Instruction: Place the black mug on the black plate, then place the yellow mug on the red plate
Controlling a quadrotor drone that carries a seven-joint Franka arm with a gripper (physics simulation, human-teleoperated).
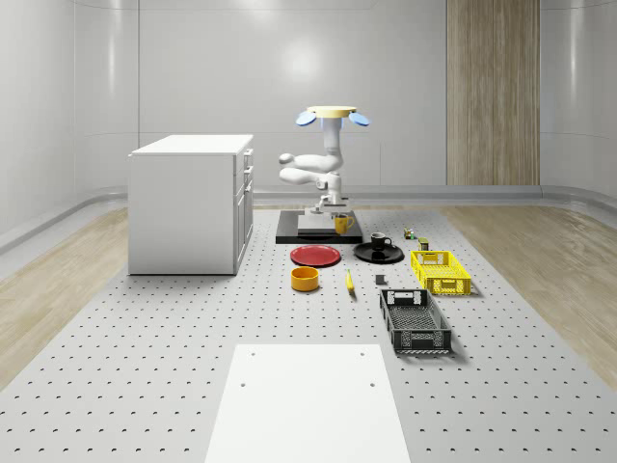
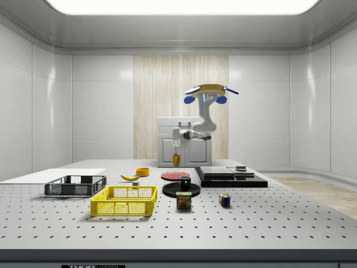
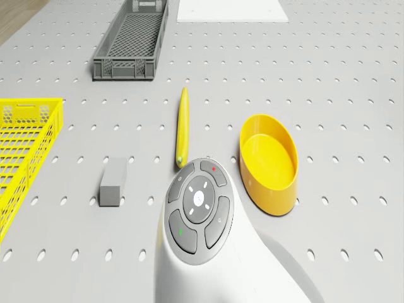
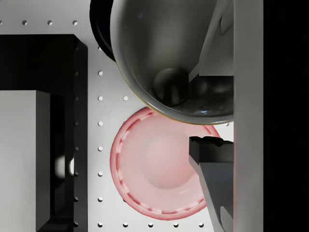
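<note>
The black mug stands on the black plate, so the first half of the task looks done and the second is in hand. The drone hovers above the black platform, its arm folded down so that the gripper hangs low, pinching the yellow mug by its wall and holding it clear of the surface. In the whole-scene view the mug hangs at about 1 o'clock of the red plate, not yet down on it. In the wrist view the red plate lies below the mug's open mouth, which suggests the mug is being lined up for its set-down. In the whole-scene view the black plate lies at 3 o'clock of the red one and close beside it, so the descent needs care not to knock the black mug. A yellow bowl sits at 6 o'clock of the red plate, a banana at about 5 o'clock, and a yellow basket and a dark crate further off. The work surface is a grey perforated table bearing a white cabinet and a white sheet, in a pale panelled room with a wood-clad strip on the wall.
</note>
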